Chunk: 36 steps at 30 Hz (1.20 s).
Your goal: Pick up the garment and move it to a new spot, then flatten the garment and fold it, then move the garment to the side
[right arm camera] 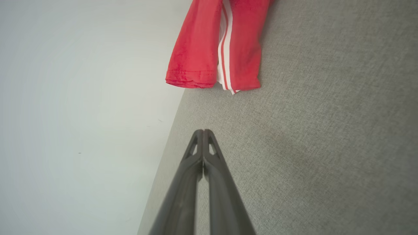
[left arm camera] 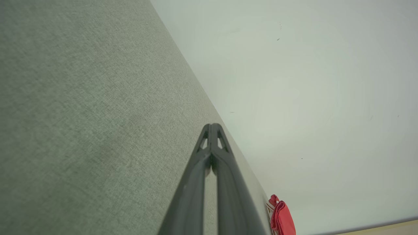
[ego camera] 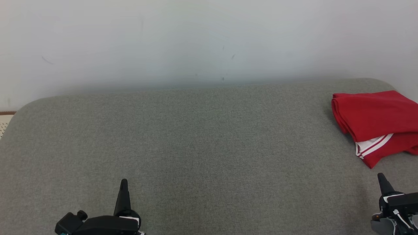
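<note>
Garment (ego camera: pixel 375 120) lies folded at the far right edge of the grey pad (ego camera: pixel 209 140), one corner hanging over. Left gripper (ego camera: pixel 123 182) and right gripper (ego camera: pixel 381 178) both have fingers pressed together, empty, low and near the robot. Looks like the move-aside step is done; next, probably just keep the arms clear.

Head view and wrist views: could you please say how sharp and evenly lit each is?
Head view: soft even light, no glare, grey surface hazy at its far edge. Left wrist view: weave sharp. Right wrist view: red garment crisp, hem stitching visible.
</note>
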{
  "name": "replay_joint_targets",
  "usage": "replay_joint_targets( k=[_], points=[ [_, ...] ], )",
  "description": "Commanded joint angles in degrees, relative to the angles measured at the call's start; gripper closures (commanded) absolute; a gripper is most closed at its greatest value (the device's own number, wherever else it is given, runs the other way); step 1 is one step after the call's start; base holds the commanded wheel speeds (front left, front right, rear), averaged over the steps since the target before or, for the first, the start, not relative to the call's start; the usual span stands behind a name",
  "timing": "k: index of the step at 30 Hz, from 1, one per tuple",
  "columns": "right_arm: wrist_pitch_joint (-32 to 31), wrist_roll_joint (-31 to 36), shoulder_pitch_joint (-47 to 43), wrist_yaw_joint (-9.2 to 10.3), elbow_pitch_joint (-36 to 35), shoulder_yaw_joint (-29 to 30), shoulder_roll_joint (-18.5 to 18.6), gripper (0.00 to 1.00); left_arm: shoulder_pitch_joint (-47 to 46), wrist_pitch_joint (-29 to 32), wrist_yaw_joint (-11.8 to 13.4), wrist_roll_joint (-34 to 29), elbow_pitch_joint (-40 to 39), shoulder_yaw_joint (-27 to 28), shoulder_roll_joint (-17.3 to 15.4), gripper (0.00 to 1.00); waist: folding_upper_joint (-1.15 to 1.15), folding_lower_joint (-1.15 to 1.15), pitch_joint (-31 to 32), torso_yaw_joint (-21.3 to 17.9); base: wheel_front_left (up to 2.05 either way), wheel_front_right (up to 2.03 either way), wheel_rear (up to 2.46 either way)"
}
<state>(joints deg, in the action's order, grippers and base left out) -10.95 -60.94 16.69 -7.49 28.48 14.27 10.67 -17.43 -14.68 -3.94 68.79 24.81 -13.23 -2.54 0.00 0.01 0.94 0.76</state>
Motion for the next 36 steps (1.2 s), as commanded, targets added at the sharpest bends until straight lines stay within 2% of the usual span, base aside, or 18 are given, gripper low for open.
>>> replay_joint_targets(
  k=[1,36],
  points=[
    [-0.9,-2.0,1.8,-0.01,0.2,1.0,0.8,1.0,-2.0,-0.3,-0.4,2.3,0.3,-0.6,-0.3,1.0,0.0,-0.01,-0.1,0.0,0.0,0.0,0.0],
    [-9.4,-18.7,7.9,-0.01,6.2,9.4,2.4,1.0,-9.4,-0.4,-2.5,23.1,6.6,-6.2,-0.4,1.0,0.0,-0.01,-1.4,-0.5,0.0,0.0,0.0]
  ],
)
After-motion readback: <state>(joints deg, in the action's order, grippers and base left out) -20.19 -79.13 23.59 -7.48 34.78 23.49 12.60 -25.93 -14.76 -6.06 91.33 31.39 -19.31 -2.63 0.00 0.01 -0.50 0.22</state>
